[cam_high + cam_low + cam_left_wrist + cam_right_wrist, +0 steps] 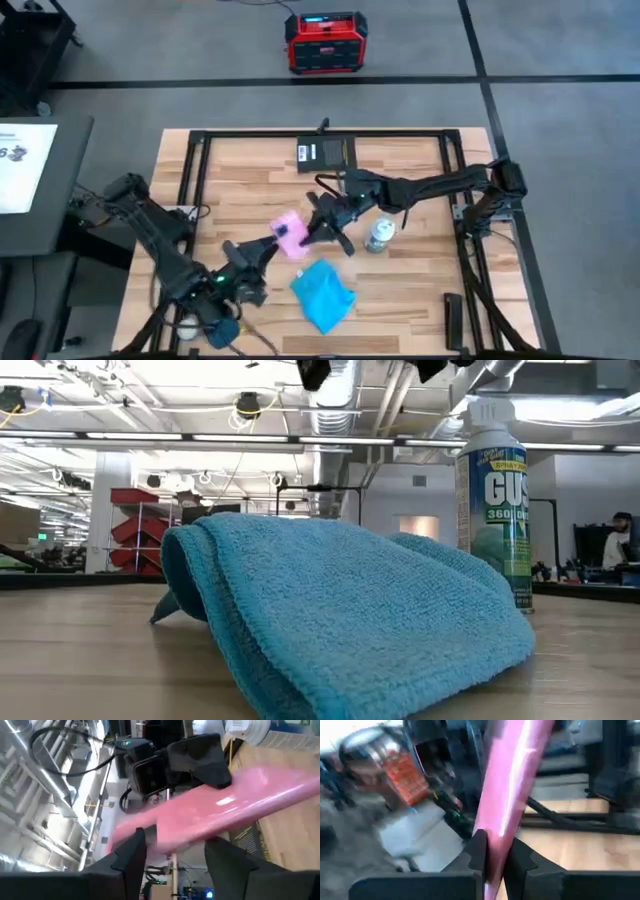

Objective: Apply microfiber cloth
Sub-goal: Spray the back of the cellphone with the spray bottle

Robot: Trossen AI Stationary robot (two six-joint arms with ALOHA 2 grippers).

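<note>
The sky-blue microfiber cloth lies bunched and folded on the wooden table, near its front edge; no gripper touches it. Above the table's middle a pink-backed phone is held up. My right gripper, reaching in from the right, is shut on it. My left gripper comes from the near left and stands open, its fingers on either side of the phone's near-left end; whether they touch it, I cannot tell. My right gripper pinches the phone's front and back faces between its two fingers, at the phone's right-hand end. The fingers come in about level from the table's right. The phone is lifted clear of the table and shows edge-on in the right wrist view.
A white-capped spray can stands upright just right of the phone, under my right arm. A black flat pad lies at the table's far middle. A red box sits on the floor beyond. A person shows far off.
</note>
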